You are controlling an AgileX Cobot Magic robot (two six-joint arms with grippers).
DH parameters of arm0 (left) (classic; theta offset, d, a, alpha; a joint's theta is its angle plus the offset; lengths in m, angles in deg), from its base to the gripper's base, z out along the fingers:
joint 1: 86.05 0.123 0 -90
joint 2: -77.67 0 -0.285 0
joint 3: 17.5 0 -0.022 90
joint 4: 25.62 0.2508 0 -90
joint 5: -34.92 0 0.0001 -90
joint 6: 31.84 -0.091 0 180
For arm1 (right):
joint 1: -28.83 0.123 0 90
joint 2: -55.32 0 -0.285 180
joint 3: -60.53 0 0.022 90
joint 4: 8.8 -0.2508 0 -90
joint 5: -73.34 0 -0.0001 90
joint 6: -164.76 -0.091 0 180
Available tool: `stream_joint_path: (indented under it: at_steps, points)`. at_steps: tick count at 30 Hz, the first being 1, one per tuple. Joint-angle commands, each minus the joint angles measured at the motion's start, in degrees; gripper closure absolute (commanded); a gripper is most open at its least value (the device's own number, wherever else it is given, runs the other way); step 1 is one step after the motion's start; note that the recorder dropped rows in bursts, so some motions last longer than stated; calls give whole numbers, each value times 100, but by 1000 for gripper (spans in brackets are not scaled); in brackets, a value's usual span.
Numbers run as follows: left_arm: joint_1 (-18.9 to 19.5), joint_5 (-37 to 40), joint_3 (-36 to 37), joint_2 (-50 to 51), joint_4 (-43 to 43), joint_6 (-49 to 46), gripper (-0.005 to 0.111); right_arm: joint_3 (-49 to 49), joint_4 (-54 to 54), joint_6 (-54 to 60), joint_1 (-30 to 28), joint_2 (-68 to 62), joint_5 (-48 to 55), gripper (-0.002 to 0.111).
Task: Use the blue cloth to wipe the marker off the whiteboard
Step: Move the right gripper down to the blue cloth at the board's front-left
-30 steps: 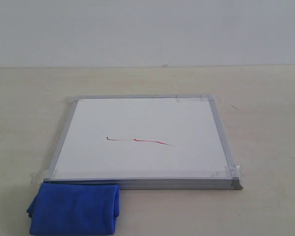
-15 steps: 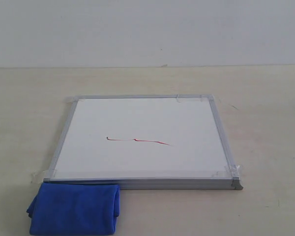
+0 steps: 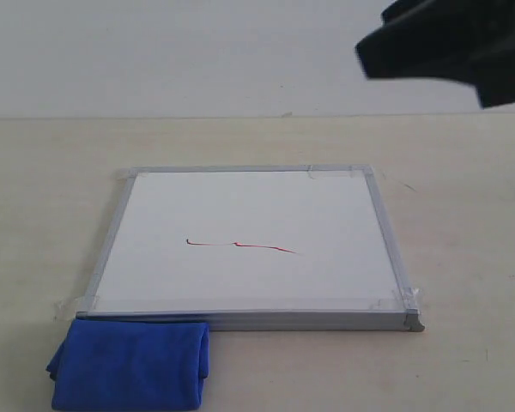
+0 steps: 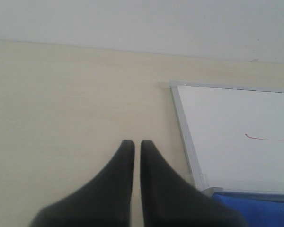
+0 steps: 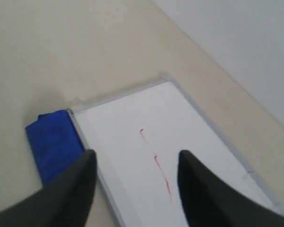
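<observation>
The whiteboard (image 3: pixel 249 240) lies flat on the table, silver-framed, with a thin wavy red marker line (image 3: pixel 240 246) near its middle. The blue cloth (image 3: pixel 130 362) sits folded on the table, touching the board's near left corner. My right gripper (image 5: pixel 136 153) hangs high above the board, open, nothing between its fingers; in the exterior view its dark body (image 3: pixel 451 43) shows at the top right. The right wrist view shows the marker line (image 5: pixel 156 163), the whiteboard (image 5: pixel 180 142) and the cloth (image 5: pixel 54 146) below. My left gripper (image 4: pixel 133 143) is shut and empty, over bare table beside the board's (image 4: pixel 236 132) left edge, the cloth (image 4: pixel 255 210) close by.
The beige table (image 3: pixel 51 189) spreads on all sides of the board. A pale wall (image 3: pixel 197 51) rises behind it. Clear tape (image 3: pixel 405 298) holds the board's corners to the table.
The right arm's dark body has come into the exterior view at the top right. The board, marker line and cloth have not moved.
</observation>
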Motion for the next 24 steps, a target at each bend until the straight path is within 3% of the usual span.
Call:
stream_joint_path:
  at_steps: [1,5,12,24]
  points:
    - [-37,-20,-22,-20,-37,13,102,-36,-536,1013,252,-651,428,45]
    - [-37,-20,-22,-20,-37,13,102,16,-535,1433,1032,-1240,413,45]
    - [-37,-20,-22,-20,-37,13,102,57,-535,1759,2305,-2186,-530,45]
    - [-37,-20,-22,-20,-37,13,102,57,-535,2057,3453,-3543,-2181,45]
